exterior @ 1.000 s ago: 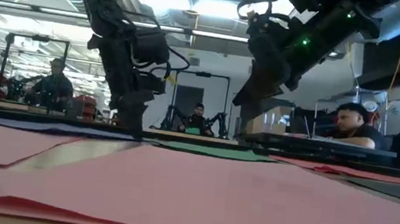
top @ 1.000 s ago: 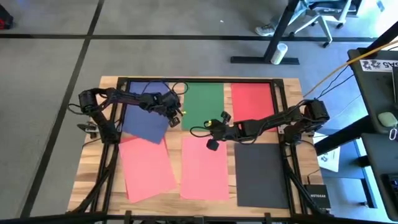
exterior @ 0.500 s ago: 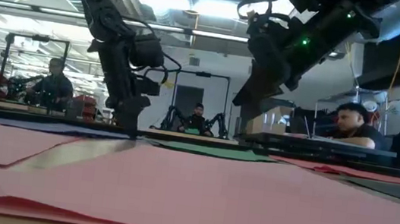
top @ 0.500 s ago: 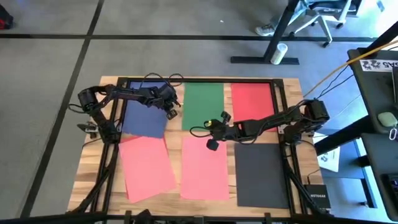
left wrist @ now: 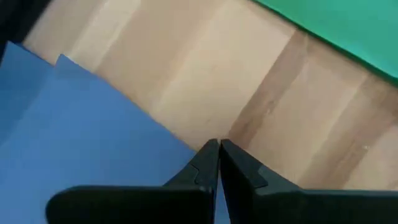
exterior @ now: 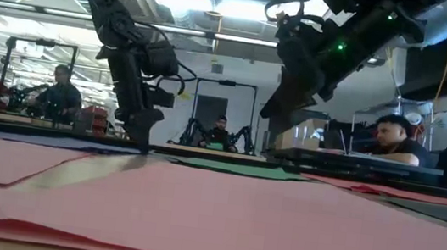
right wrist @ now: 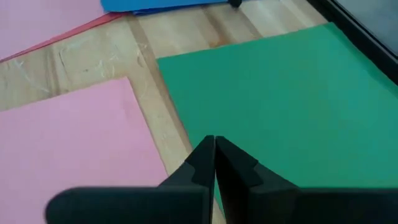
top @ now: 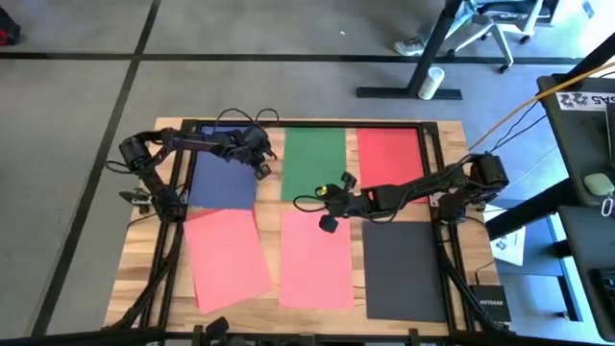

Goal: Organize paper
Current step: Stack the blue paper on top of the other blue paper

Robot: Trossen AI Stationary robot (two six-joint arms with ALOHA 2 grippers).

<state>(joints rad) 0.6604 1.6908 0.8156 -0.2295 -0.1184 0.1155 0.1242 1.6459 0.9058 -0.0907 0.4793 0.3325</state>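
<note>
Wooden slats make up the table (top: pixel 452 279), and from above six thin flat rectangular paper sheets lie on it in two rows of three: along the far edge a blue sheet (top: pixel 216 183), a green sheet (top: pixel 312 159) and a red sheet (top: pixel 392 154); along the near edge two salmon pink sheets (top: pixel 226 255) (top: pixel 315 259) and one dark grey sheet (top: pixel 404 269). The left gripper (top: pixel 261 169) sits at the blue sheet's edge facing the green one, while the right gripper (top: pixel 325 204) hangs over the table's middle, between the green sheet and the pink one below it. From table height, the left gripper (exterior: pixel 142 136) reaches down to the surface and the right gripper (exterior: pixel 273 105) stays clear above it; three people sit in the room behind. The left wrist camera shows its fingers (left wrist: pixel 202 168) pressed together at the blue sheet's (left wrist: pixel 81 137) edge, whether pinching it I cannot tell. The right wrist camera shows its fingers (right wrist: pixel 199 165) closed on nothing, above green (right wrist: pixel 280 106) and pink (right wrist: pixel 68 143) paper.
</note>
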